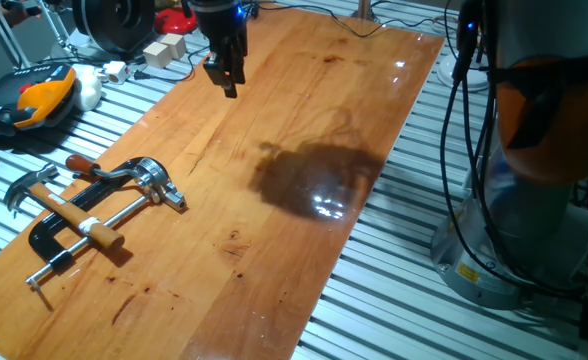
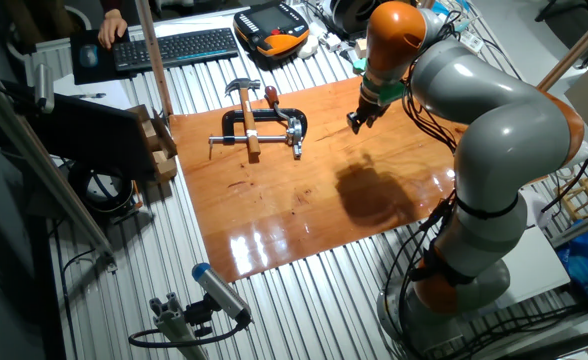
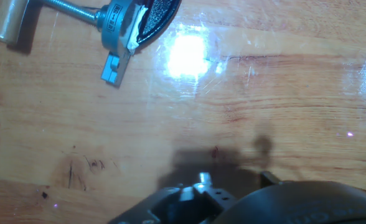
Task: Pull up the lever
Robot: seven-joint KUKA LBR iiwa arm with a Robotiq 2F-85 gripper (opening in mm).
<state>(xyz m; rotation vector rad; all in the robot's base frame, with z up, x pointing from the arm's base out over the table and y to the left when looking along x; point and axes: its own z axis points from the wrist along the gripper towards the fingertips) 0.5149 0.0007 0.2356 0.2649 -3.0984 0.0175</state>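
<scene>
Well apart, lever [image 1: 114, 176] on clamp head [image 3: 119, 23], markings unreadable, gripper [image 1: 226, 82] jaws' state unclear

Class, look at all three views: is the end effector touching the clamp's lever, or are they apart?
Apart. One fixed view shows the end effector hanging above bare board, well away from the lever on the clamp's chrome head. The other fixed view shows the same gap.
</scene>
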